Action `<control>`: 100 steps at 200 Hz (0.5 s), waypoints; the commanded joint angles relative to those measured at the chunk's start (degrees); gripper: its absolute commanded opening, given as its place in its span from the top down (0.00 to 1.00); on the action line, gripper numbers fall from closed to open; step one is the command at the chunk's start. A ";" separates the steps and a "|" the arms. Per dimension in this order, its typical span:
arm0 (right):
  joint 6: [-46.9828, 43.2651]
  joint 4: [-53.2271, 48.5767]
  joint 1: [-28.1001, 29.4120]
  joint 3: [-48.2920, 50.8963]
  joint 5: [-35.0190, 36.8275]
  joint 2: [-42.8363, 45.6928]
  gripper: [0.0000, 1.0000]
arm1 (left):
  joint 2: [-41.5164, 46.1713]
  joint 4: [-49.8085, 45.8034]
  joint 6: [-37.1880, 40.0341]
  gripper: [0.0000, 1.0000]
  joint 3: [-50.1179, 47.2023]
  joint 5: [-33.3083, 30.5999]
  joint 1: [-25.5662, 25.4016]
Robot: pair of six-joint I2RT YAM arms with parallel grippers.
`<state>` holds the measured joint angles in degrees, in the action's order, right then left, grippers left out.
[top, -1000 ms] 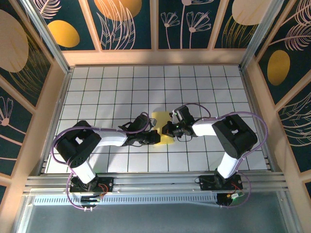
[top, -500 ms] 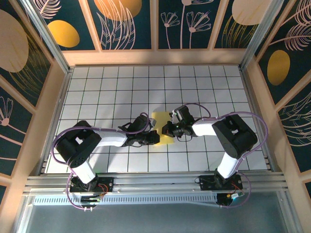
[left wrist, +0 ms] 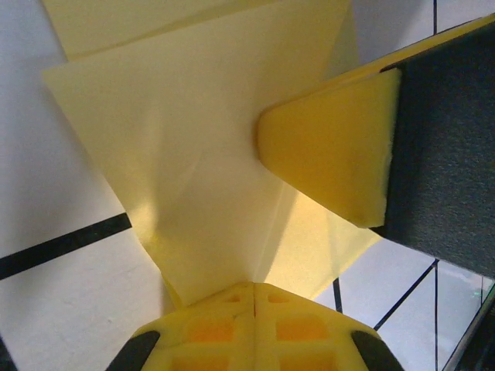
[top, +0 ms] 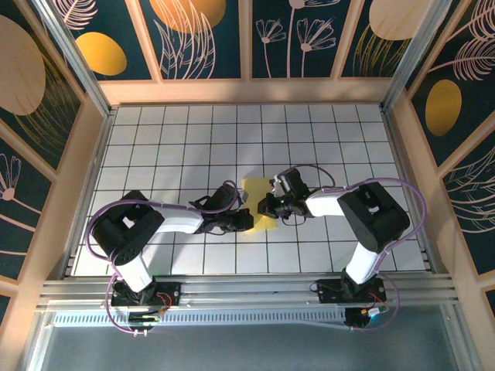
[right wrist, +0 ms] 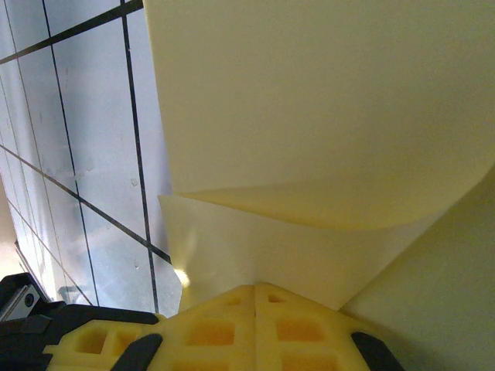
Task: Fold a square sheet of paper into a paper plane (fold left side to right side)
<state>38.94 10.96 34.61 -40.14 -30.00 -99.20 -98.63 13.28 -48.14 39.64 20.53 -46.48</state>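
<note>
My left gripper [left wrist: 254,287] is closed, fingers together on a point of the square sheet of paper [left wrist: 186,147]; the pale yellow sheet fans out straight ahead of those tips, creased, over the white gridded table [left wrist: 54,309]; my right gripper [top: 266,206] faces it from the opposite side, just beside it, likewise pinched shut on the paper; one of its yellow pads [left wrist: 329,154] sits over the sheet, ahead and right of my left tips.
</note>
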 commanded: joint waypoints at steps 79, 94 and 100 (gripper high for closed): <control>-2.37 -3.45 0.70 -3.89 0.37 2.88 1.00 | -1.15 -1.89 0.22 1.00 -1.94 -2.38 0.07; -2.21 -2.54 0.81 -3.49 0.56 3.76 1.00 | -1.15 -1.94 0.46 1.00 -1.98 -2.51 0.07; -2.00 -2.29 0.96 -3.17 0.56 3.98 1.00 | -1.18 -2.00 0.58 1.00 -1.93 -2.56 0.08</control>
<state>37.85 8.62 34.68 -42.46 -29.95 -98.28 -98.63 14.17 -48.12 39.09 20.34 -46.50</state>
